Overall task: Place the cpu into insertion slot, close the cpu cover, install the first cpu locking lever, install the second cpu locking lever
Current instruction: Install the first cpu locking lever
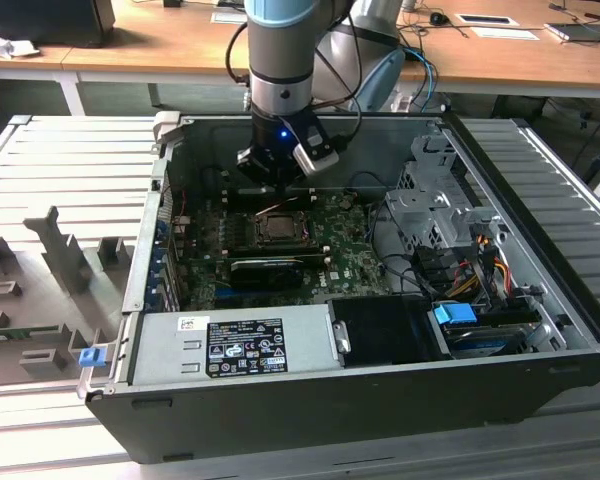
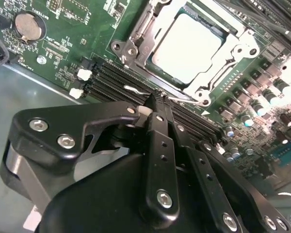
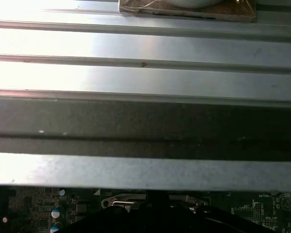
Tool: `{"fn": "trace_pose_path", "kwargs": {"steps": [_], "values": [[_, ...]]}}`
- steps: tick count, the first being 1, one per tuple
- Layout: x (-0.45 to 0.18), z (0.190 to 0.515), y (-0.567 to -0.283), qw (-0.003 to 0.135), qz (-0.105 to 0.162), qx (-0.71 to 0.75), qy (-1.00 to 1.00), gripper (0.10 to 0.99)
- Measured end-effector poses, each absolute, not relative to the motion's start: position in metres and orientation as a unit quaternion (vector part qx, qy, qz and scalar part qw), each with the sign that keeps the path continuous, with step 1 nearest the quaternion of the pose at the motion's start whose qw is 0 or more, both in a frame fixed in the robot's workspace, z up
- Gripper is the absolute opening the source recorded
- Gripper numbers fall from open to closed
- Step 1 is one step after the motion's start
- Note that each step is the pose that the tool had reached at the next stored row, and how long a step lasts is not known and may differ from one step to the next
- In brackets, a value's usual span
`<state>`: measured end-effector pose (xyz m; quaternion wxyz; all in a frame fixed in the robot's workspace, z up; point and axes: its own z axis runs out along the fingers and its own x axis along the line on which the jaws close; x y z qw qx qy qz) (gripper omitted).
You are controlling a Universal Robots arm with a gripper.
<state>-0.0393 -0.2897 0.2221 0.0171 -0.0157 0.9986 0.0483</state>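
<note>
The cpu (image 2: pixel 186 46) shows its pale silvery top and lies flat in the socket on the green motherboard; in the exterior view the cpu (image 1: pixel 277 228) sits mid-board inside the open case. The cpu cover (image 2: pixel 138 41), a grey metal frame, lies down around the chip. My gripper (image 2: pixel 157 99) is shut, its black fingers pressed together with their tips just off the socket's edge, over the memory slots (image 2: pixel 111 80). A thin bright metal rod (image 2: pixel 135 90) lies right by the tips; whether they pinch it I cannot tell. From outside, the gripper (image 1: pixel 277 190) hangs at the socket's far side.
Black memory slots lie just in front of the socket. The power supply (image 1: pixel 230 345) fills the case's front, and a drive cage (image 1: pixel 430 200) and cables (image 1: pixel 470 270) stand on the exterior view's right. A coin battery (image 2: pixel 25 24) sits on the board. The ribbed metal table (image 3: pixel 145 48) surrounds the case.
</note>
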Motion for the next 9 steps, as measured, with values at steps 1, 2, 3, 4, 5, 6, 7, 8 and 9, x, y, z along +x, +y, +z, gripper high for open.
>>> {"fn": "trace_pose_path", "kwargs": {"steps": [1,2,3,4,5,6,7,8,9], "values": [[-0.0379,0.2213,-0.2897,0.017,0.048,-0.016,0.999,0.106],[-0.0371,0.2206,-0.2897,0.017,0.048,-0.016,0.999,0.106],[-0.0365,0.2201,-0.2897,0.017,0.048,-0.016,0.999,0.106],[-0.0353,0.2188,-0.2897,0.017,0.048,-0.016,0.999,0.106],[-0.0348,0.2182,-0.2897,0.017,0.048,-0.016,0.999,0.106],[-0.0338,0.2176,-0.2896,0.017,0.048,-0.016,0.999,0.106],[-0.0331,0.2169,-0.2895,0.017,0.048,-0.016,0.999,0.106],[-0.0326,0.2162,-0.2896,0.017,0.048,-0.016,0.999,0.106],[-0.0319,0.2156,-0.2895,0.017,0.048,-0.016,0.999,0.106]]}}
